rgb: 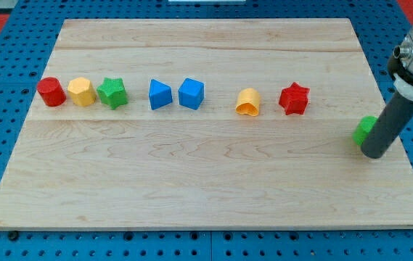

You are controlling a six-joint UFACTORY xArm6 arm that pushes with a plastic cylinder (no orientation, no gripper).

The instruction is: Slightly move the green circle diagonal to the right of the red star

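Note:
The green circle [364, 129] sits near the board's right edge, partly hidden behind my rod. My tip [374, 154] rests on the board just to the right of and slightly below the green circle, touching or almost touching it. The red star [294, 98] lies to the upper left of the green circle, about a hundred pixels away, in the row of blocks across the board's middle.
Along the same row from the view's left: a red cylinder [51, 92], a yellow hexagon [82, 92], a green star [112, 93], a blue triangle [160, 95], a blue cube [191, 93], and a yellow arch-like block [248, 102]. The wooden board's right edge [402, 145] is close to the tip.

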